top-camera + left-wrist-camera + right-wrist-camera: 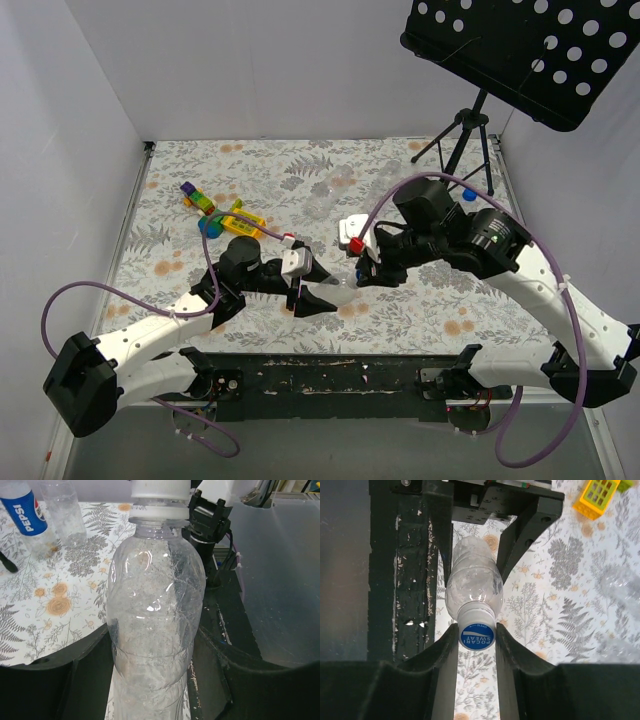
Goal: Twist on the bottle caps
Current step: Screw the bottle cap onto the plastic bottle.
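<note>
Out past the left fingers, well apart from them, a cluster of colourful plastic toy blocks (215,212) lies on the flower-printed tablecloth (300,180). The left gripper (320,297) is clenched around the body of a clear plastic drink bottle (155,610). Its black fingers (55,685) press the crinkled wall from both sides, and the bottle lies on its side between them with its neck pointing away from that wrist. In the left wrist view, a blue-and-white labelled Pepsi bottle (22,512) and a bare clear plastic bottle (62,512) stand close together on the cloth, beyond the left-hand finger and well apart from it. On the held bottle's neck sits a round blue plastic screw cap (476,635), white on its side and printed with white lettering on its face. The right gripper (476,630) is closed on that cap, one black finger (447,650) touching each side of it, so the two grippers meet end to end along the one bottle. A yellow grid-faced toy block (597,497) shows far beyond the right fingers in that wrist's view. Behind the right arm, a black perforated music stand (520,50) rises at the far right corner.
</note>
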Controlling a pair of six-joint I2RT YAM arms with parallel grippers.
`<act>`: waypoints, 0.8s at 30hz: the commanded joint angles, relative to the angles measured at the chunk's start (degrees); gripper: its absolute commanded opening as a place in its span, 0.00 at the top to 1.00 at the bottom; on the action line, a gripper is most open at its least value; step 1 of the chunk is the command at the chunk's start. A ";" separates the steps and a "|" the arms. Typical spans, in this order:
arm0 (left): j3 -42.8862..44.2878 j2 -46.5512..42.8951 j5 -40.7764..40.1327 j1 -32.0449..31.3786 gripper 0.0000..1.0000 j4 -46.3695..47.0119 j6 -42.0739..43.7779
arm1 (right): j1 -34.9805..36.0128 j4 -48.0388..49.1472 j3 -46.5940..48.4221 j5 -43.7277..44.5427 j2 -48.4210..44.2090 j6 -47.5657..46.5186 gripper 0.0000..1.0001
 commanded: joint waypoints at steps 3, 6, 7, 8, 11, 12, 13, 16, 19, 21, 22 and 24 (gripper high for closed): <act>0.65 -2.09 -9.32 0.09 0.81 1.24 4.13 | 0.32 1.09 -0.02 10.88 4.43 23.50 0.86; -1.10 -3.49 -16.26 0.09 0.80 3.00 5.88 | 0.32 2.32 0.07 14.13 6.10 36.93 0.88; -1.72 -3.85 -18.63 -0.09 0.80 3.35 6.42 | 0.32 2.67 -0.11 16.84 6.46 42.99 0.91; -2.16 -4.37 -20.14 0.00 0.80 3.97 6.94 | 0.32 2.67 -0.37 20.78 6.72 48.70 0.93; -2.87 -5.08 -24.62 -0.18 0.80 4.06 8.88 | 0.23 3.46 -3.35 26.79 6.90 63.93 0.99; -3.04 -5.25 -25.59 -0.26 0.80 4.06 9.32 | 0.23 5.03 -4.75 26.54 6.38 67.01 0.99; -3.31 -5.43 -26.56 -0.26 0.80 4.06 9.76 | 0.23 6.70 -5.98 25.92 5.94 68.43 0.97; -3.49 -5.43 -27.53 -0.44 0.80 4.06 10.55 | 0.23 10.05 -5.22 25.21 5.49 68.55 0.88; -3.31 -5.52 -27.01 -0.44 0.80 3.97 10.20 | 0.23 9.53 0.31 22.85 5.14 62.24 0.76; -3.14 -5.61 -26.13 -0.44 0.80 3.80 9.85 | 0.23 8.74 3.57 20.92 4.53 54.60 0.55; -3.05 -5.43 -25.43 -0.44 0.80 3.62 9.76 | 0.23 7.87 4.89 20.21 3.92 50.47 0.46; -2.61 -5.34 -23.33 -0.44 0.80 3.10 8.80 | 0.23 5.59 7.26 20.47 3.12 43.78 0.36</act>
